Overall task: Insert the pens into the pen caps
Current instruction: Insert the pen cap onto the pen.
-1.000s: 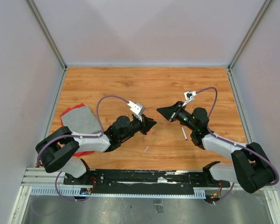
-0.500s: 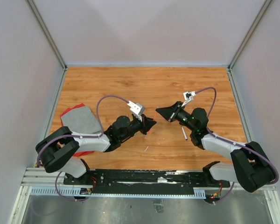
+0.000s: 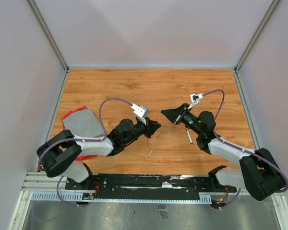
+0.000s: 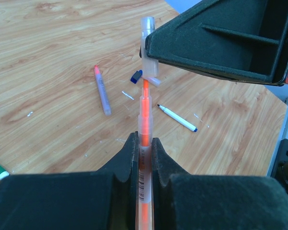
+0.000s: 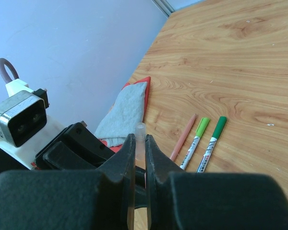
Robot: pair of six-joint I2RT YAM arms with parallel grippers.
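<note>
My left gripper [image 4: 145, 143] is shut on an orange pen [image 4: 145, 120] with a clear barrel and holds it above the table, nib pointing away. My right gripper [image 5: 140, 143] is shut on a clear pen cap [image 5: 140, 132]. In the left wrist view the cap [image 4: 149, 48] sticks out of the right gripper's black fingers [image 4: 221, 43], and the orange nib reaches its lower end; I cannot tell if it is inside. In the top view the two grippers, left [image 3: 155, 127] and right [image 3: 165, 115], meet tip to tip over the table's middle.
On the table lie a grey pen with an orange tip [image 4: 102, 89], a blue cap [image 4: 136, 76] and a white pen with a blue tip [image 4: 177, 118]. A peach pen [image 5: 183, 137], a light green pen [image 5: 196, 142] and a dark green pen [image 5: 212, 142] lie near a grey cloth [image 3: 81, 122].
The right arm has shifted very slightly. Both grippers stay shut on the pen and the cap, tip to tip.
</note>
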